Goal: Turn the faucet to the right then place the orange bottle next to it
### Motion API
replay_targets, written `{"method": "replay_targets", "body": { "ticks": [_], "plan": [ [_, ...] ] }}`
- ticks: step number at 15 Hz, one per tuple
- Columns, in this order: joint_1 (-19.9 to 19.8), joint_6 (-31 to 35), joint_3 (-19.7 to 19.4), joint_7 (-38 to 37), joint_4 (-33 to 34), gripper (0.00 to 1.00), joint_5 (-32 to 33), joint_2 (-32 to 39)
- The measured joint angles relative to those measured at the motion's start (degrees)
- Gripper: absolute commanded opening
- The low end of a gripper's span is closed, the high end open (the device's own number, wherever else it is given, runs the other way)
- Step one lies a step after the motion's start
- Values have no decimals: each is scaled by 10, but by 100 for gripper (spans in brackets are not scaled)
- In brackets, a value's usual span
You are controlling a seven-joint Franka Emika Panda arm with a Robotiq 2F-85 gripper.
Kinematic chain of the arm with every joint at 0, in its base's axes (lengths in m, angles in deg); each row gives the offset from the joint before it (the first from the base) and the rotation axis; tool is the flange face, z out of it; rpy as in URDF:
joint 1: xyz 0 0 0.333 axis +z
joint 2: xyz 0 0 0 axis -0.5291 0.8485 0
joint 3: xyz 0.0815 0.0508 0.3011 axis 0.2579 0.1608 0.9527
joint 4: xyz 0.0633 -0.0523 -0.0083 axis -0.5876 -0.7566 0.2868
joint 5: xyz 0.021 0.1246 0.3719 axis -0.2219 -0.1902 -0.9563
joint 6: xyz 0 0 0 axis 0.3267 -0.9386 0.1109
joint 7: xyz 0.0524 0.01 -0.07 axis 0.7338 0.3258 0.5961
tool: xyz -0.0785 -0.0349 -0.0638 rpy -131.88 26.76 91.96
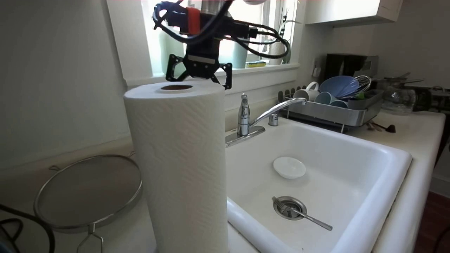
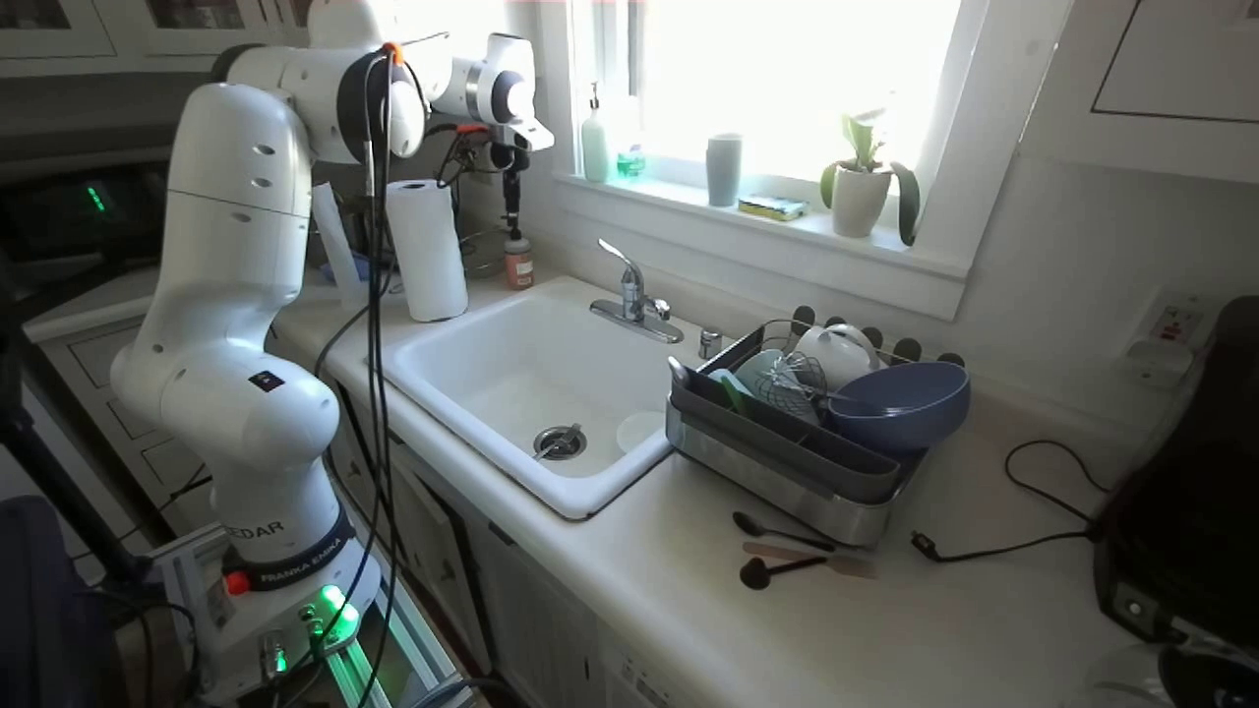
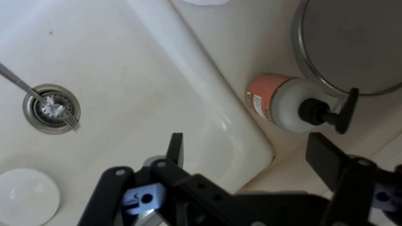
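The orange bottle [image 3: 287, 102] stands upright on the counter [image 3: 238, 40], just beside a corner of the sink [image 3: 204, 81]. It is lower than my jaws and, in the wrist view, ahead of the gap between them, toward the right; it is clear of both my fingers [image 3: 326, 161]. Jaw condition: my gripper [image 3: 246, 149] points down with its jaws wide apart. The faucet [image 1: 243, 117] is lower than my jaws and, in both exterior views, to their right, well apart from them. The sieve [image 3: 355, 47] lies next to the bottle, farther ahead of my jaws; I cannot tell whether the two touch. In the wrist view, the sink extends below and to the left of my jaws: a fork [image 3: 20, 83] lies across the drain [image 3: 29, 110], and a white dish [image 3: 28, 196] rests at the edge of the view. In an exterior view, the paper-towel roll [image 2: 428, 251] stands upright to the left of my jaws. Outermost, the dish rack [image 2: 767, 482] stands beyond the faucet, well apart from my jaws
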Motion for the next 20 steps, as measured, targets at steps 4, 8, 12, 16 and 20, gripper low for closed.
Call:
{"method": "replay_targets", "body": {
  "ticks": [4,8,12,16,20],
  "plan": [
    [9,-4,-4,-27,32,100,-7,25],
    [9,-4,-5,-25,32,100,-7,25],
    [9,-4,-6,-25,32,100,-7,25],
    [13,6,-6,-23,45,100,-7,41],
    [20,26,-8,-22,80,100,-7,74]
  ]
}}
